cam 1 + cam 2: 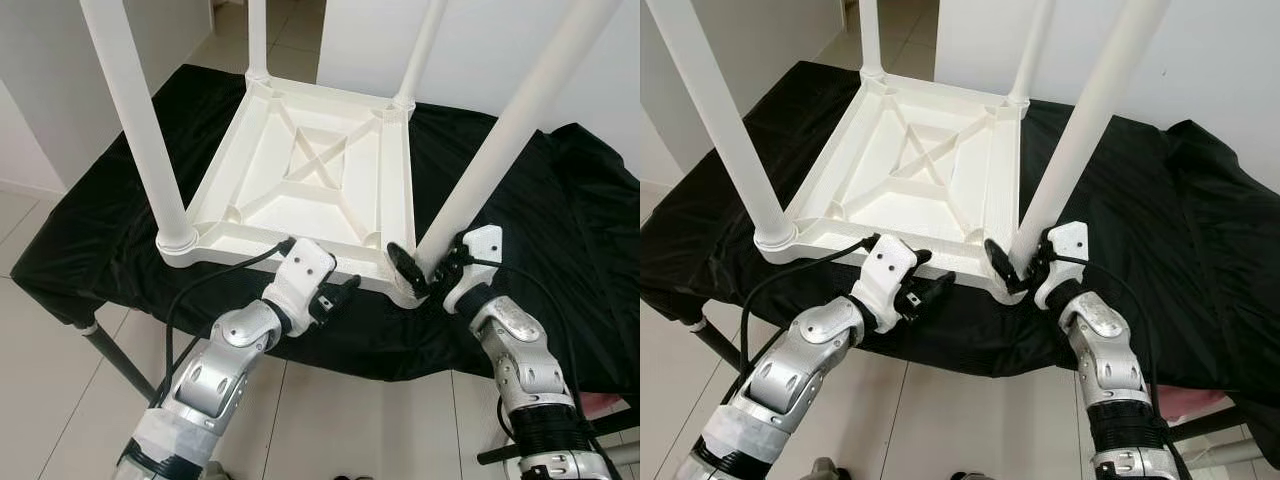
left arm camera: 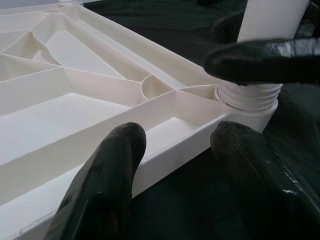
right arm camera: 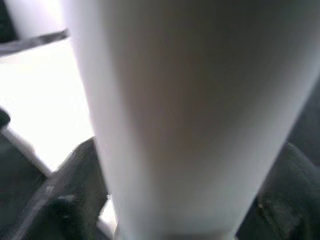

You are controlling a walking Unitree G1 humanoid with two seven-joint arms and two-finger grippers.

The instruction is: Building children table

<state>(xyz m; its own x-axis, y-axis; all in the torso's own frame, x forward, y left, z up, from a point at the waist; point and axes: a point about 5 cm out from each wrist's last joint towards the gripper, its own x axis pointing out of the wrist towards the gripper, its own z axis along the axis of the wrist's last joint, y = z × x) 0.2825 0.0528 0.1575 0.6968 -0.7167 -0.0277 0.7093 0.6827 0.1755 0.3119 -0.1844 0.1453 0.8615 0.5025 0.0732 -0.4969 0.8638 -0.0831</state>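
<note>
The upturned white tabletop [image 1: 300, 180] lies on the black-draped surface [image 1: 110, 200] with four legs standing up from its corners, and I've got my right end effector [image 1: 425, 268] closed around the near-right leg [image 1: 505, 130] just above its socket, where the left wrist view shows threads not yet fully seated. My left end effector [image 2: 175, 165] sits open at the tabletop's near rim, one finger over the edge and one outside it. I reckon the trick now is to brace that rim firmly and keep the leg upright while turning, so the threads don't cross.
</note>
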